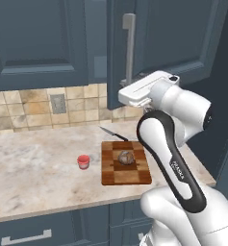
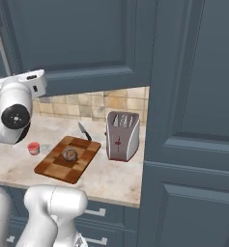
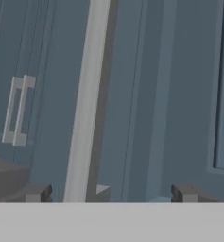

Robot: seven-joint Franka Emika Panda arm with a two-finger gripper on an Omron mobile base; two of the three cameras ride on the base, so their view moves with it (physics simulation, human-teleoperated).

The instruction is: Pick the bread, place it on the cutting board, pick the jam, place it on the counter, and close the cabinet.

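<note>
Sitting at the centre of the striped rectangular wooden cutting board (image 1: pixel 125 163), the small lumpy brown-grey bread loaf (image 1: pixel 126 156) rests in the left base view, while the little red jam jar (image 1: pixel 83 161) stands just left of the board on the beige-pink marbled stone counter (image 1: pixel 33 173). A dark-handled kitchen knife (image 1: pixel 113 134) lies behind the board. Above, the dark blue-grey panelled wall cabinet door (image 1: pixel 163 43) stands ajar with its long vertical silver bar handle (image 1: pixel 129 45), and the robot's white hand is raised against the door's lower edge.

From the right base view, the loaf (image 2: pixel 69 154) again lies mid-board (image 2: pixel 53 169), the jar (image 2: pixel 34 148) apart from it on the counter (image 2: pixel 111 176) to the left, the knife (image 2: pixel 84 131) behind. A silver two-slot toaster (image 2: pixel 121 135) stands right of the board. The cabinet door (image 2: pixel 82 43) hangs over the counter.

Through the hand view, the gripper (image 3: pixel 111 194) faces the cabinet front (image 3: pixel 179 94) very closely, its dark fingertips (image 3: pixel 184 194) spread wide apart with the bar handle between them. The pale silver bar handle (image 3: pixel 87 94) runs lengthwise just inside the left fingertip, and a second short paired handle (image 3: pixel 16 111) shows further off.
</note>
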